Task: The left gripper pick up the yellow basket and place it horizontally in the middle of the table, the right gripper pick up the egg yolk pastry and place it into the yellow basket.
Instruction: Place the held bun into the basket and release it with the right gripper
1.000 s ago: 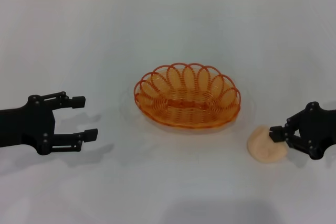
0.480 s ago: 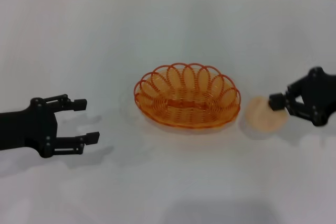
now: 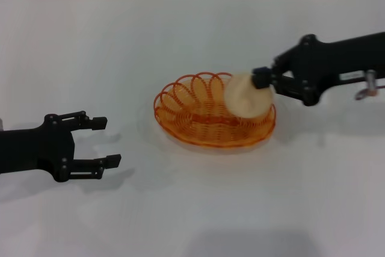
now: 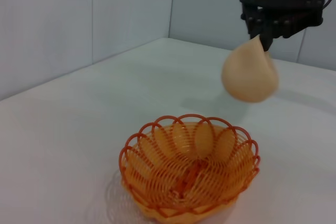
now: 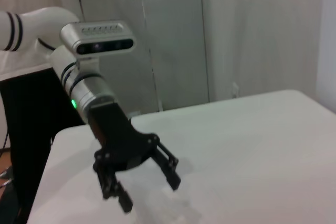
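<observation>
- Head view: yellow basket (image 3: 215, 112) set mid-surface (image 3: 192, 209).
- Right gripper (image 3: 263, 80), jaws clamped on egg yolk pastry (image 3: 248, 95), above basket's right rim; next: lower, release.
- Left gripper (image 3: 100, 142), jaws apart, left of basket.

Right gripper (image 3: 263, 80) raised, arm reaching in from the right toward centre, jaws clamped on a load. Left gripper (image 3: 103, 141) low at left, level, jaws spread wide with nothing between them.
</observation>
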`<action>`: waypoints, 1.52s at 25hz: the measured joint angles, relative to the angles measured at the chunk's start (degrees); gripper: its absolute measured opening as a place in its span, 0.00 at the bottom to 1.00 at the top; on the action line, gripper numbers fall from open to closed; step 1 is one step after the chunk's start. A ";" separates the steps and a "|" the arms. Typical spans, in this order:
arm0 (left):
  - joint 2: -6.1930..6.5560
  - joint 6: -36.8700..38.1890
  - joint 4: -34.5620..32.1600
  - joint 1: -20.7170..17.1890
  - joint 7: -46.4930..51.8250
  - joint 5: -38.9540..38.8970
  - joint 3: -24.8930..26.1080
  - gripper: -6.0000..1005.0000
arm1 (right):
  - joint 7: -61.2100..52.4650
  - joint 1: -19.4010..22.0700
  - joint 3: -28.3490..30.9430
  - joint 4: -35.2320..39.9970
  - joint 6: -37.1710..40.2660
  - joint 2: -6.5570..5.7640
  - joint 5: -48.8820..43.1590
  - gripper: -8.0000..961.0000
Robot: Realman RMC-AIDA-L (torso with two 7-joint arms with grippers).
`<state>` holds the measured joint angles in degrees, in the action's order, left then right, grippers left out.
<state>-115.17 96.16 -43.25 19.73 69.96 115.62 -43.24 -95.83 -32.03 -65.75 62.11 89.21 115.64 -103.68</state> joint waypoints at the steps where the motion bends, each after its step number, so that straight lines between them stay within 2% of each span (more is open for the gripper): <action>1: -0.02 -0.01 0.00 0.09 0.00 -0.06 0.00 0.83 | 0.28 0.10 -1.49 -0.37 -1.77 0.05 1.15 0.03; 7: -0.13 -0.01 0.00 0.25 0.00 0.05 -0.15 0.83 | 4.08 0.18 -9.73 -4.52 -11.23 0.16 7.64 0.03; 14: -0.14 -0.01 -0.06 0.64 0.00 0.09 -0.23 0.83 | 7.53 0.22 -14.25 -8.19 -17.58 0.26 11.75 0.02; 20: -0.14 0.03 -0.08 0.78 0.00 0.13 -0.26 0.83 | 7.65 0.24 -16.84 -8.82 -20.19 0.23 12.32 0.17; 25: -0.14 0.34 -0.08 0.85 0.03 0.14 -0.25 0.83 | 7.78 0.75 -16.79 -8.60 -19.63 -0.01 12.38 0.42; 28: -0.07 0.44 -0.08 0.58 0.21 0.14 -0.06 0.83 | 8.71 1.71 -16.13 -8.10 -17.79 -0.25 12.44 0.52; 36: 0.06 0.50 -0.08 0.49 0.10 0.10 0.10 0.83 | 14.21 7.76 -7.64 -7.45 -9.21 -0.50 12.23 0.86; 38: 0.12 0.49 -0.08 0.53 0.07 -0.06 0.15 0.83 | 16.14 9.27 -5.45 -7.96 -7.33 -0.63 12.07 0.88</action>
<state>-115.05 96.65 -43.33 20.26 70.03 115.55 -43.10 -79.69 -22.76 -71.20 54.15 81.87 115.01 -91.61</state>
